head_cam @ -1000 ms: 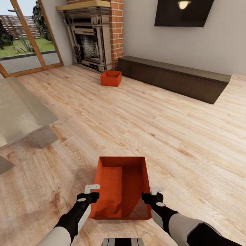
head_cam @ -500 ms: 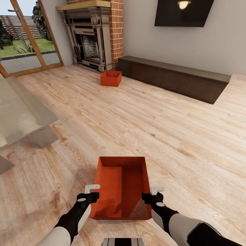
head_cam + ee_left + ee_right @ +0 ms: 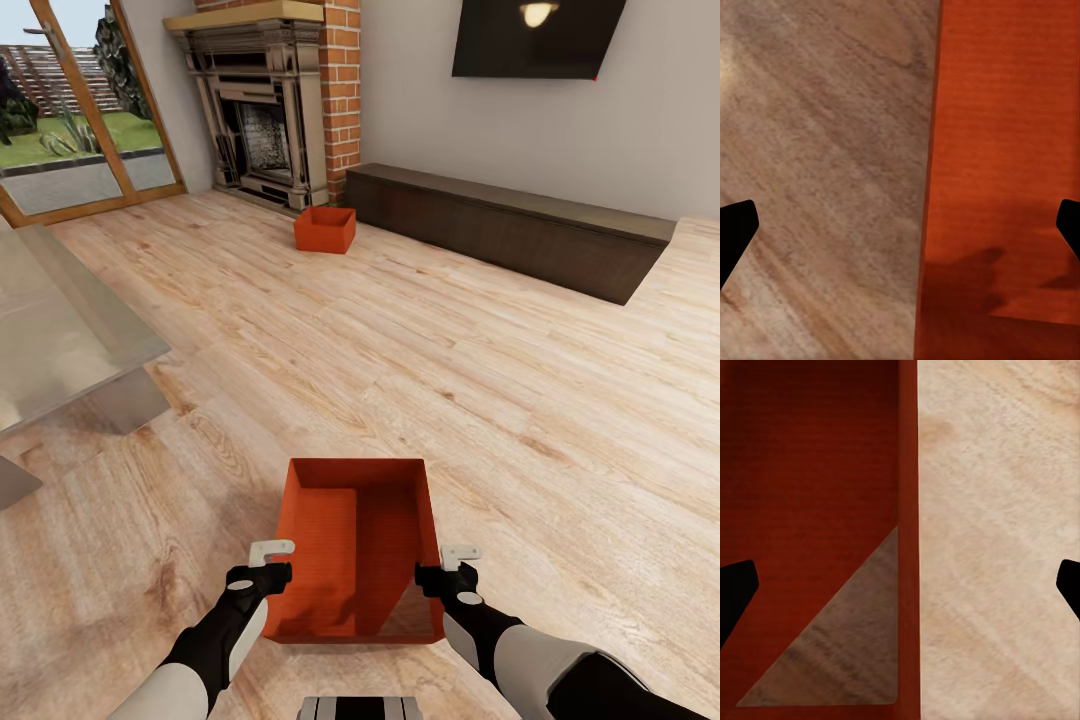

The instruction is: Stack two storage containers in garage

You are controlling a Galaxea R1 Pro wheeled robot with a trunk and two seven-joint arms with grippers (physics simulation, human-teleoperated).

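Note:
One orange-red storage container (image 3: 352, 530) rests on the living room's wood-plank floor right in front of me. My left gripper (image 3: 272, 572) hangs over its left wall and my right gripper (image 3: 437, 577) over its right wall. The left wrist view has the open left gripper (image 3: 900, 232) with its dark fingertips (image 3: 735, 236) set wide to either side of the container (image 3: 1005, 150) wall. Likewise, the right gripper (image 3: 900, 589) stands open astride the opposite wall of the container (image 3: 817, 472). The second storage container (image 3: 325, 229) sits far ahead by the fireplace.
A glass-topped table (image 3: 60, 340) juts in at the left. The red-brick fireplace (image 3: 265, 110) and a long low dark bench (image 3: 510, 225) line the far wall under a black screen (image 3: 535, 35). A glazed door (image 3: 70, 120) is at the far left.

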